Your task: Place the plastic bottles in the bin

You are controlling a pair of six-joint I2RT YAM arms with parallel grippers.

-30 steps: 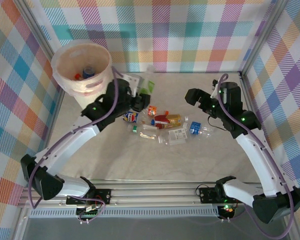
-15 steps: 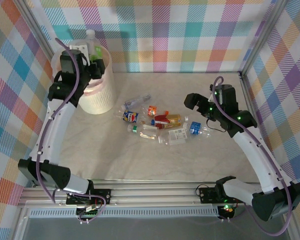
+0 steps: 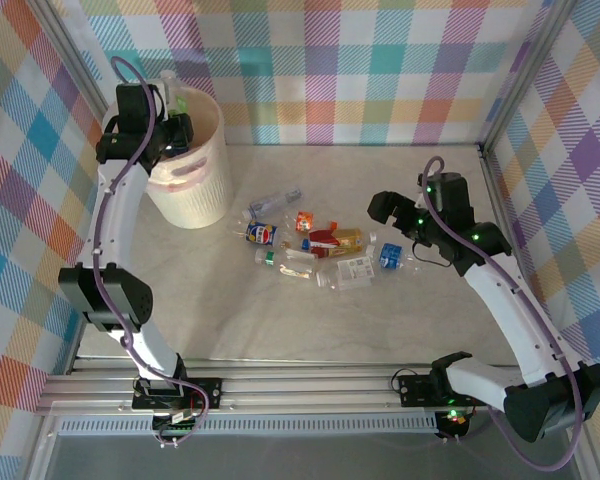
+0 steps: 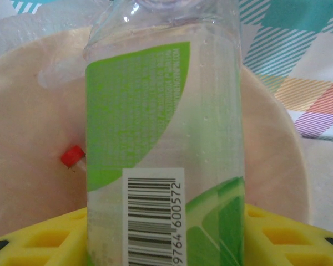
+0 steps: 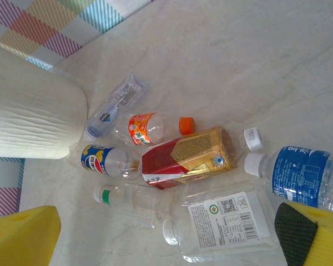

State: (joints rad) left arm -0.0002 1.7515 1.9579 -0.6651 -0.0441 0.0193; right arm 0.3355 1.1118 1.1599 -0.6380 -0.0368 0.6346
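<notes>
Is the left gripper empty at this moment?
No, the left gripper holds a clear bottle with a green label, upright over the open bin.

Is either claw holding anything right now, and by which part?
The left claw grips a green-labelled bottle by its lower body, at the barcode, over the bin. The right claw is open and empty.

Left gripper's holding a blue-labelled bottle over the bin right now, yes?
Not blue. The left wrist view shows the left gripper clamped on a green-labelled bottle with a barcode. The rest stands: it is held over the bin.
</notes>
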